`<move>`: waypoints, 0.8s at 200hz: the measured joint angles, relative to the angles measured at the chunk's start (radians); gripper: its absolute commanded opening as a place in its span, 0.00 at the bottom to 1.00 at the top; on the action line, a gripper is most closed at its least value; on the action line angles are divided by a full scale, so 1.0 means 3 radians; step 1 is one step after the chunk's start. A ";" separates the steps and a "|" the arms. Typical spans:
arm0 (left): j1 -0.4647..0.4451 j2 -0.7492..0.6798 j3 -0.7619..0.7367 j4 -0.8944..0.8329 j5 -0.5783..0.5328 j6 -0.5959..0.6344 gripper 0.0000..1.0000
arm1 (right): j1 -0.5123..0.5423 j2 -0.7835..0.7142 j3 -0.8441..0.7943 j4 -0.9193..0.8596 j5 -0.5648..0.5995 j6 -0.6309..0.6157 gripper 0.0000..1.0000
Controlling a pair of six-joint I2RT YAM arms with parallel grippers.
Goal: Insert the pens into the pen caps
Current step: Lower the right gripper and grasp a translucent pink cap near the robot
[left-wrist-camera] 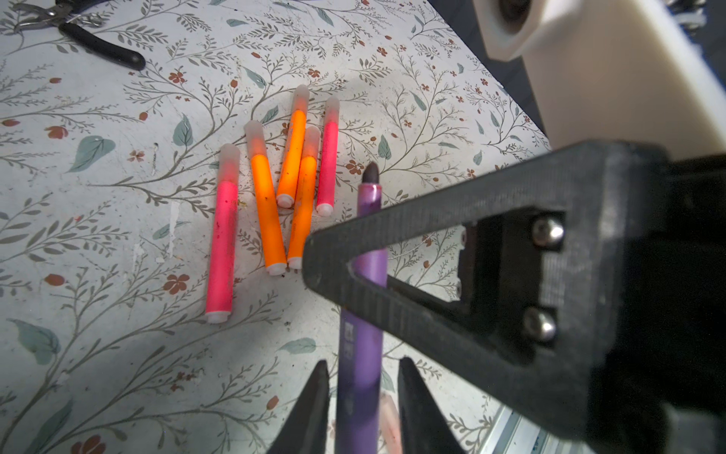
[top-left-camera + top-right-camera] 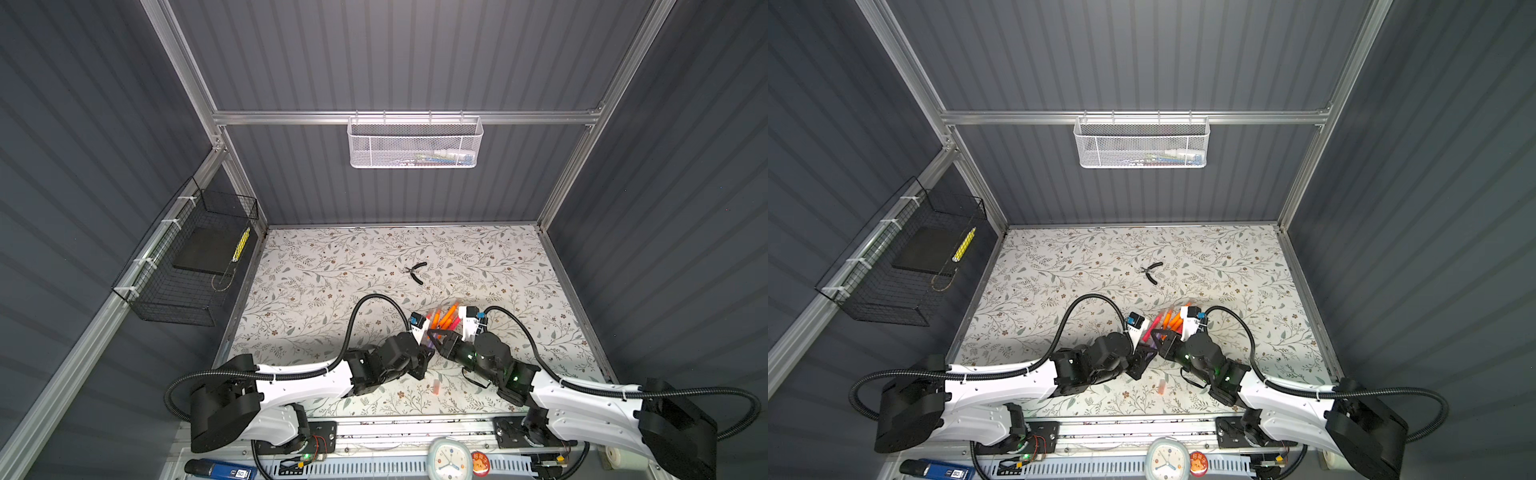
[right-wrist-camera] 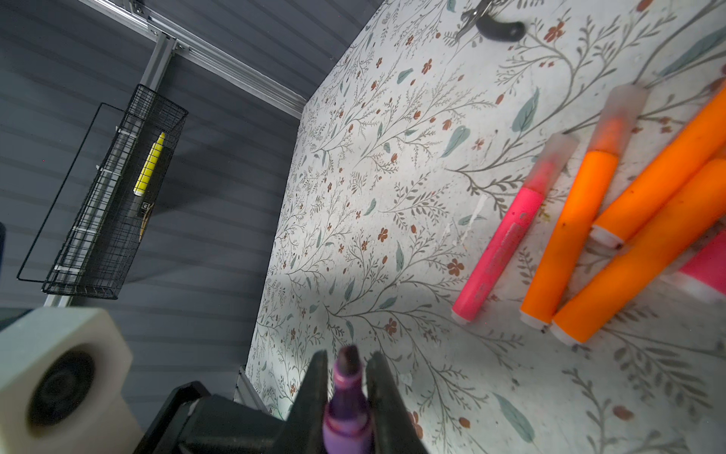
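1. Purple pen (image 1: 359, 377), uncapped, lengthwise between the fingers of the left gripper (image 1: 363, 361), dark tip level with the fingertips of the right gripper (image 3: 349, 355).
2. Right gripper clamped on that pen just behind the tip; left gripper slightly parted, thin gaps on both sides of the barrel.
3. Five capped pens (image 1: 267, 204) bunched on the table (image 1: 98, 236) just beyond; one loose cap (image 2: 436, 386) on the table between the two arms.
4. Rear end of the purple pen cut off in the left wrist view; pen almost hidden among the grippers in both top views.
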 measured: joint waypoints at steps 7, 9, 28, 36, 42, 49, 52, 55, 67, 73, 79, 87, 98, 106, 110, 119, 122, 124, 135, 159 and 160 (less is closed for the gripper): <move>0.0000 0.0000 0.0000 0.0004 -0.0001 0.0000 0.34 | 0.0000 0.0003 0.0001 0.0008 -0.0008 0.0000 0.05; 0.0000 0.0000 0.0000 0.0005 -0.0003 0.0001 0.34 | 0.0000 0.0004 0.0001 0.0009 -0.0008 0.0000 0.05; 0.0000 0.0000 -0.0014 0.0033 -0.0011 0.0001 0.34 | 0.0000 0.0023 0.0001 0.0029 -0.0018 0.0015 0.04; 0.0000 0.0006 -0.0018 0.0036 -0.0011 0.0001 0.34 | 0.0001 0.0043 0.0000 0.0057 -0.0022 0.0025 0.04; 0.0000 0.0017 -0.0018 0.0041 -0.0013 0.0001 0.34 | 0.0001 0.0061 0.0001 0.0081 -0.0024 0.0043 0.04; 0.0000 0.0028 -0.0018 0.0047 -0.0017 0.0001 0.34 | 0.0003 0.0085 0.0000 0.0116 -0.0033 0.0051 0.03; 0.0000 0.0033 -0.0018 0.0048 -0.0023 0.0001 0.34 | 0.0003 0.0095 0.0000 0.0131 -0.0034 0.0053 0.03; 0.0000 0.0039 -0.0018 0.0048 -0.0025 0.0001 0.34 | 0.0004 0.0104 0.0000 0.0141 -0.0036 0.0060 0.03; 0.0000 0.0065 -0.0018 0.0048 -0.0039 0.0001 0.35 | 0.0005 0.0139 0.0001 0.0184 -0.0047 0.0066 0.03; 0.0000 0.0078 -0.0018 0.0051 -0.0042 0.0001 0.35 | 0.0005 0.0149 0.0001 0.0197 -0.0051 0.0070 0.03; 0.0000 0.0094 -0.0018 0.0052 -0.0048 0.0001 0.35 | 0.0005 0.0156 0.0001 0.0203 -0.0058 0.0071 0.03; 0.0000 0.0114 -0.0018 0.0051 -0.0050 0.0001 0.35 | 0.0005 0.0160 0.0001 0.0207 -0.0061 0.0072 0.03; 0.0000 0.0141 -0.0018 0.0051 -0.0051 0.0001 0.32 | 0.0006 0.0168 0.0001 0.0209 -0.0067 0.0072 0.03; 0.0000 0.0158 -0.0018 0.0051 -0.0051 0.0003 0.27 | 0.0009 0.0173 0.0001 0.0209 -0.0069 0.0072 0.03; 0.0000 0.0164 -0.0018 0.0052 -0.0051 -0.0006 0.24 | 0.0013 0.0177 0.0001 0.0210 -0.0069 0.0072 0.03; 0.0000 0.0170 -0.0018 0.0052 -0.0051 -0.0006 0.16 | 0.0020 0.0184 0.0001 0.0217 -0.0069 0.0074 0.03; 0.0000 0.0173 -0.0018 0.0052 -0.0052 0.0005 0.13 | 0.0022 0.0187 0.0001 0.0223 -0.0069 0.0074 0.03; 0.0000 0.0173 -0.0018 0.0052 -0.0051 -0.0013 0.12 | 0.0023 0.0191 0.0001 0.0225 -0.0069 0.0074 0.04; 0.0000 0.0173 -0.0018 0.0046 -0.0061 0.0004 0.03 | 0.0027 0.0201 0.0001 0.0242 -0.0067 0.0075 0.09; -0.0001 0.0169 -0.0023 0.0046 -0.0097 -0.0001 0.00 | 0.0028 0.0214 0.0003 0.0262 -0.0069 0.0085 0.40; 0.0000 0.0168 -0.0024 0.0046 -0.0100 -0.0001 0.00 | 0.0028 0.0214 0.0003 0.0262 -0.0069 0.0076 0.41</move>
